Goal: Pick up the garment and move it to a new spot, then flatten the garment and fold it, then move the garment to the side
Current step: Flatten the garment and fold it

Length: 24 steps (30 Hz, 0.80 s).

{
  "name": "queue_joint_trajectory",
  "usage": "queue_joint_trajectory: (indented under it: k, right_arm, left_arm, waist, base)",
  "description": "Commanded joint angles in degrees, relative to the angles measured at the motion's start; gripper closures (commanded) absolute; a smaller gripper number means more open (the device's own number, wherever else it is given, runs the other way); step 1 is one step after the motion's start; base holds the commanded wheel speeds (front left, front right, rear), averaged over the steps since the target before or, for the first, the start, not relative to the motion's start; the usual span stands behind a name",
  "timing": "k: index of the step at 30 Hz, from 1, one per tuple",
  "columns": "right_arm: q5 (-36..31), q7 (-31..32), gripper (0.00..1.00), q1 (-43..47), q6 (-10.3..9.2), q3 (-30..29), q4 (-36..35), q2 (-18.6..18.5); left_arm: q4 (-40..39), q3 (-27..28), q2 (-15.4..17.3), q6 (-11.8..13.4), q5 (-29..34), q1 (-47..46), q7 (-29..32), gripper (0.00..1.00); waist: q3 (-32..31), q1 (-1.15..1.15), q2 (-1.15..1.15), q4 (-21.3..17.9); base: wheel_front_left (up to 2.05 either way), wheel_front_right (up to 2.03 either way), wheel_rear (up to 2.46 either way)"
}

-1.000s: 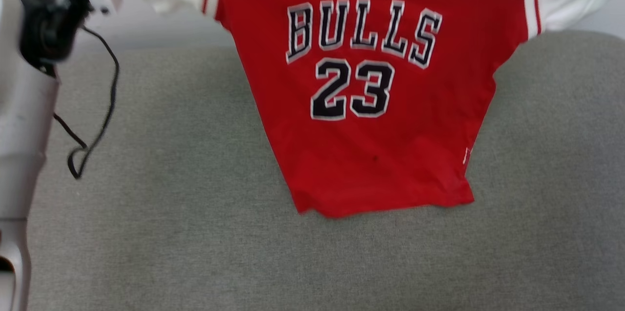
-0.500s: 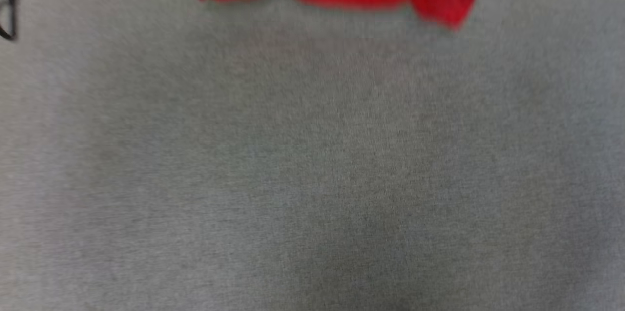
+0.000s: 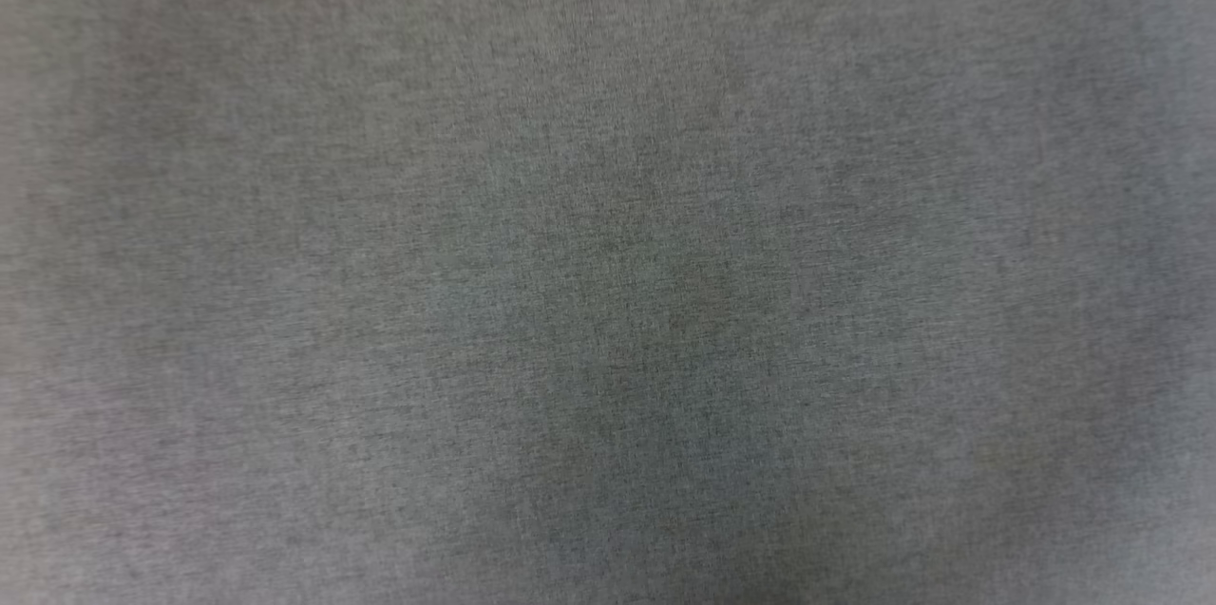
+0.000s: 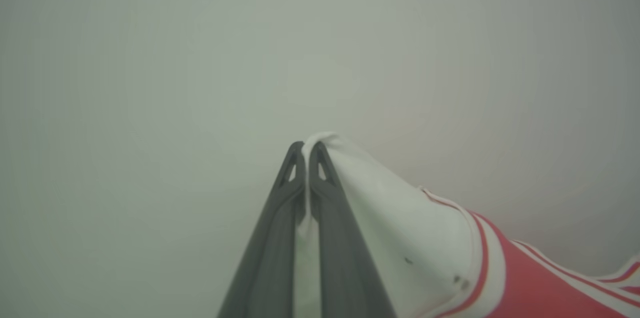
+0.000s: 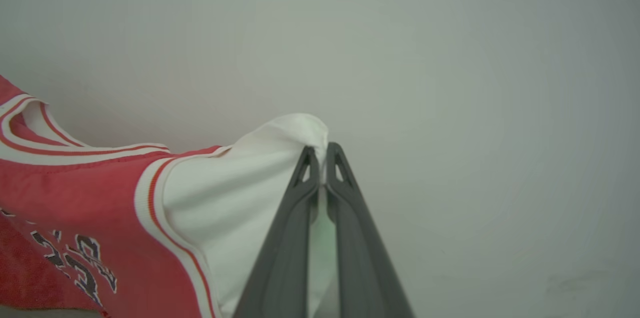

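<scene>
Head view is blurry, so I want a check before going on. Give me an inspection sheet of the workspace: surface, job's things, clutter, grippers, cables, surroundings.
Surface: grey woven fabric across the head view, blurred.
Job's things: red jersey T-shirt, gripped at both white sleeves; black, white-outlined lettering partly visible in the right wrist view.
Clutter: nothing seen.
Grippers: left gripper shut on a white sleeve; right gripper shut on the other white sleeve.
Cables: nothing seen.
Surroundings: plain pale backdrop behind both grippers; too featureless to tell what it is.
</scene>
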Motion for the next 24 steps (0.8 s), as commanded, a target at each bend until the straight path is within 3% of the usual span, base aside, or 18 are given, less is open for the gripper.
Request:
queue_joint_trajectory:
  k: [1,6,12,17,24]
  right_arm:
    - [0.36,-0.31,1.00,-0.71,-0.06,0.17,0.62,0.11]
    - [2.81,-1.82,1.00,-0.76,-0.05,1.90,4.28,1.03]
    - [5.46,-3.00,1.00,2.11,-0.05,4.48,6.81,-0.46]
    - [8.65,-2.64,1.00,7.96,-0.05,7.37,3.99,-3.53]
    - [12.87,-2.69,1.00,25.41,-0.06,8.82,-3.88,-7.37]
  left_arm:
    - [0.24,0.10,-0.09,-0.15,-0.29,0.33,-0.23,1.00]
    - [2.53,0.43,-1.10,-1.49,-1.92,2.21,-1.60,1.00]
    - [4.85,1.23,-2.37,-3.37,-4.60,6.54,-3.97,1.00]
    - [4.06,2.01,-2.88,-5.03,-6.82,13.45,-6.32,1.00]
    - [-2.79,4.35,-1.98,-4.42,-10.51,33.36,-10.52,1.00]
  waist:
    - [1.44,-0.01,0.00,-0.21]
    - [3.29,-0.01,0.00,0.09]
    - [2.69,-0.01,0.00,1.11]
    - [-0.18,-0.01,0.00,2.37]
    - [-8.34,-0.01,0.00,3.68]
  base:
    - [0.00,0.00,0.00]
    - [0.00,0.00,0.00]
    - [0.00,0.00,0.00]
    - [0.00,0.00,0.00]
    - [0.00,0.00,0.00]
